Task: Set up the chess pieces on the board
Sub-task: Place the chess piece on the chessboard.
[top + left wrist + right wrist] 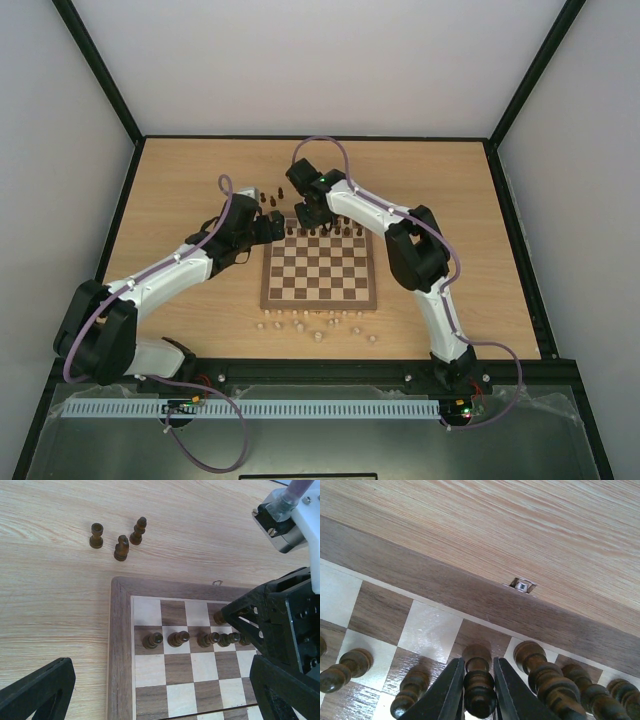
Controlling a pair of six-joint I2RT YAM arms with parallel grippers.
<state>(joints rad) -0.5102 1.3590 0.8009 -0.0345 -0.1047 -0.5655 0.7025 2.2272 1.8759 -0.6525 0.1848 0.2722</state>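
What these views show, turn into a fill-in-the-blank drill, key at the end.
1. The right gripper is shut on a dark chess piece at the back row of the ____.
2. In the left wrist view, ____ dark pieces stand on the table, beside a corner of the board.
3. The jaws of the left gripper stand ____.
Missing words: board; three; open.

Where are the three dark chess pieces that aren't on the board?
The three dark pieces stand together on the table just beyond the far left corner of the board, upper left in the left wrist view.
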